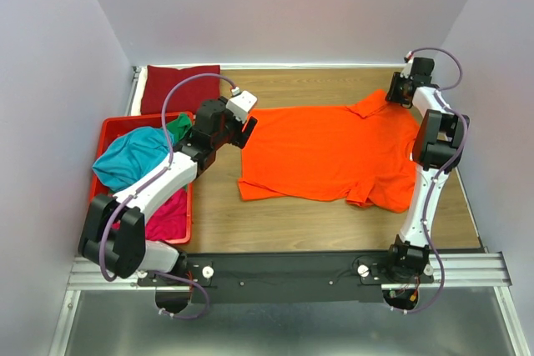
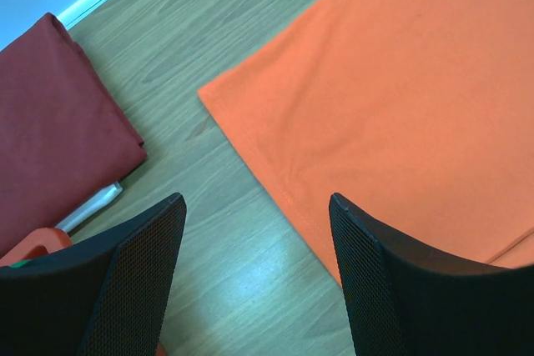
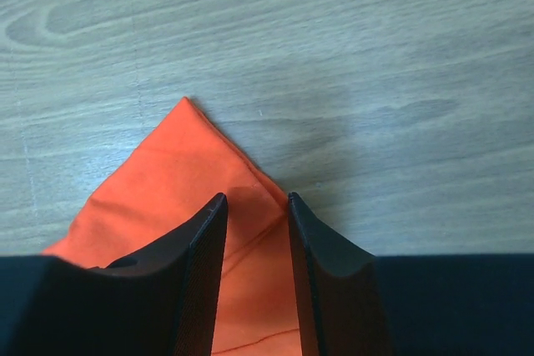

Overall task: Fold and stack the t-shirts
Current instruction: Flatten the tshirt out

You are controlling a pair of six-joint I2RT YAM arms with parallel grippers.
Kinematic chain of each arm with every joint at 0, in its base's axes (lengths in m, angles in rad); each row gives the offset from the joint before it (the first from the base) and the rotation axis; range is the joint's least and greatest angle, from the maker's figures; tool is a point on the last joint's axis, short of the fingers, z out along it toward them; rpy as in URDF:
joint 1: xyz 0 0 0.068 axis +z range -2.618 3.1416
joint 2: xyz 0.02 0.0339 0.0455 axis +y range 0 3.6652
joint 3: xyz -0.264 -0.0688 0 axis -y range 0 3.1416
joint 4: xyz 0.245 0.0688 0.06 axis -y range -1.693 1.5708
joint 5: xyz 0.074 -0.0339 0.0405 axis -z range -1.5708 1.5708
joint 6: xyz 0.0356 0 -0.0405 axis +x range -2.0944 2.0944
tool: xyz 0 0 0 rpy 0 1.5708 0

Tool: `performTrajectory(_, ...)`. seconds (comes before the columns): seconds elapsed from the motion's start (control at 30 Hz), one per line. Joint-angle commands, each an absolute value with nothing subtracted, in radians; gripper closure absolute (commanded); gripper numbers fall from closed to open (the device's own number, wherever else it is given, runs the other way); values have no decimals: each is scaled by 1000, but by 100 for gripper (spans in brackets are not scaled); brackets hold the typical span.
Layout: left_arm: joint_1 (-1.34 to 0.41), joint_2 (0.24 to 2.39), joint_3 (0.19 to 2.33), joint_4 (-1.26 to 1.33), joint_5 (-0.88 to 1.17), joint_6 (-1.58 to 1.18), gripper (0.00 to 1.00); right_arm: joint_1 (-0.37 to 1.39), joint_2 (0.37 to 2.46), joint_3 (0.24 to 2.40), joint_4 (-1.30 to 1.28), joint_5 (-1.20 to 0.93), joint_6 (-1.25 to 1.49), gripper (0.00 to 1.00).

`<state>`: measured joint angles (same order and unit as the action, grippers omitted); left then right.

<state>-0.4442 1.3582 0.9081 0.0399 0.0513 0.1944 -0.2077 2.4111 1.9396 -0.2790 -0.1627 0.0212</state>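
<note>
left fingers (image 2: 125,281) spread over orange tee (image 1: 334,152) edge; crate (image 1: 125,122) beside.

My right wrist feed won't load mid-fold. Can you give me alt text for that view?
The right tool straddles a pointed corner of the orange t-shirt, its two black fingers close together with cloth between them; whether they actually pinch it is unclear. The wood table fills the rest of the view.
</note>
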Motion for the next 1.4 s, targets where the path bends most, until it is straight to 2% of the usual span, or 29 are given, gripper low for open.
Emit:
performTrajectory(0.0, -439, 1374, 940, 35, 41, 207, 23, -204, 2442, 1979, -307, -198, 48, 58)
performTrajectory(0.07, -437, 1377, 942, 31, 41, 206, 23, -207, 2447, 1977, -310, -206, 46, 65)
performTrajectory(0.2, -439, 1384, 945, 28, 46, 207, 23, -206, 2453, 1982, -311, -207, 46, 73)
performTrajectory(0.33, -439, 1385, 945, 26, 44, 206, 23, -206, 2454, 1990, -313, -196, 43, 86)
performTrajectory(0.37, -437, 1385, 945, 28, 43, 204, 23, -206, 2451, 1991, -311, -192, 43, 95)
performTrajectory(0.43, -437, 1390, 945, 29, 35, 198, 23, -206, 2447, 1991, -311, -180, 46, 99)
performTrajectory(0.63, -376, 1439, 957, 58, 73, 100, 26, -215, 2390, 1967, -295, -181, 40, 99)
performTrajectory(0.7, -325, 1495, 976, 75, 174, -12, 31, -225, 2367, 1928, -264, -199, 48, 99)
performTrajectory(0.83, -233, 1630, 1080, 40, 293, -141, 31, -241, 2306, 1852, -213, -284, 45, 99)
performTrajectory(1.17, -222, 1884, 1325, -41, 272, -130, 31, -276, 2316, 1847, -183, -580, 141, 99)
performTrajectory(1.37, -222, 1951, 1371, -64, 273, -120, 31, -278, 2327, 1859, -181, -480, 129, 96)
